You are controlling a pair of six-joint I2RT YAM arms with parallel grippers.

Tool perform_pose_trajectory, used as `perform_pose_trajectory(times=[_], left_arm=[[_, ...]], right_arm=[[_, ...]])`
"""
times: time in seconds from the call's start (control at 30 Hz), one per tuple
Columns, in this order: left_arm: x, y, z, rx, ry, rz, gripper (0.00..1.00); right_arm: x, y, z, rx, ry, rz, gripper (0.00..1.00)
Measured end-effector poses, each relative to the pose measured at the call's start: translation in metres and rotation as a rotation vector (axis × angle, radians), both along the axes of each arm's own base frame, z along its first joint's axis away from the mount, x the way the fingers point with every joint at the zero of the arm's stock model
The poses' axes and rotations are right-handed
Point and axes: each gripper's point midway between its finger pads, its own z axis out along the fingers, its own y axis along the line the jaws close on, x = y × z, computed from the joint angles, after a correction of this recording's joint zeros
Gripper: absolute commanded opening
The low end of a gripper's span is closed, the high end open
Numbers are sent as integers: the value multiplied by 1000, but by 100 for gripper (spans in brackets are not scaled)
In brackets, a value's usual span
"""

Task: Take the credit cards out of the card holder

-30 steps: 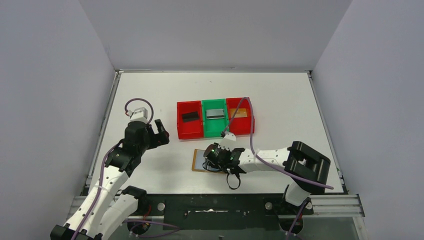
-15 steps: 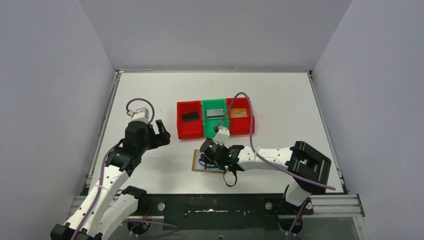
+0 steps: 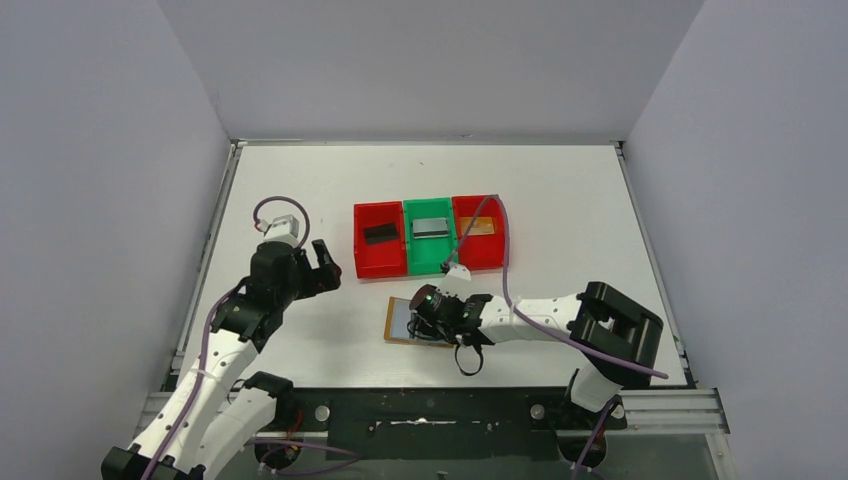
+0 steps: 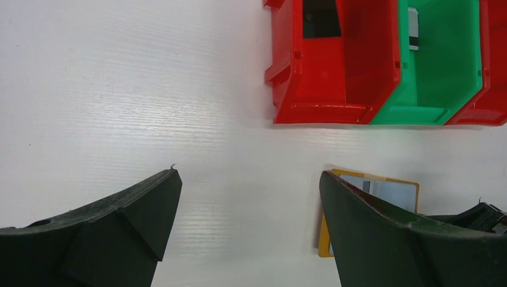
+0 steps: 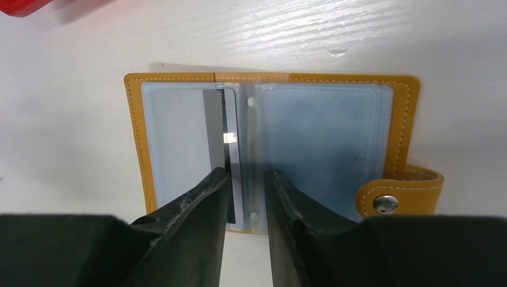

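Now, card (image 5: 213,122) in open card holder (image 5: 323,140) beneath narrow right gripper (image 5: 246,178); left gripper (image 4: 249,179) wide.

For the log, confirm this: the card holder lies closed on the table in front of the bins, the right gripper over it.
Not closed: the right wrist view shows the card holder lying open, pale inner panels up. The rest stands: on the table, in front of the bins, right gripper over it.
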Motion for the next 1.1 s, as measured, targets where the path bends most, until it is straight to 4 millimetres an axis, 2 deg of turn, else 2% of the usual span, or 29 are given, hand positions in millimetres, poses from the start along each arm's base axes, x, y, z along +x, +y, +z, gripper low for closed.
perform_pose_trajectory(times=[0.2,0.33,0.53,0.77,0.9,1.0,1.1], left_arm=[[0,-5,-1,-11,8,-27,81],[-1,-16,1,-47,2,-74,68],[-8,-51,-3,-192,26,-215,47],[-26,-77,-21,-301,136,-310,46],[-30,-89,-26,-356,167,-337,46],[-36,-95,-34,-377,201,-351,46],[-41,-104,-39,-388,231,-376,46]], right_arm=[[1,-5,0,-14,0,-26,30],[3,-8,2,-40,-7,-29,27],[4,-6,6,-30,-25,-9,28],[9,10,32,78,-75,37,29],[13,17,36,126,-69,45,28],[14,19,34,162,-59,44,28],[9,13,15,153,-20,40,27]])
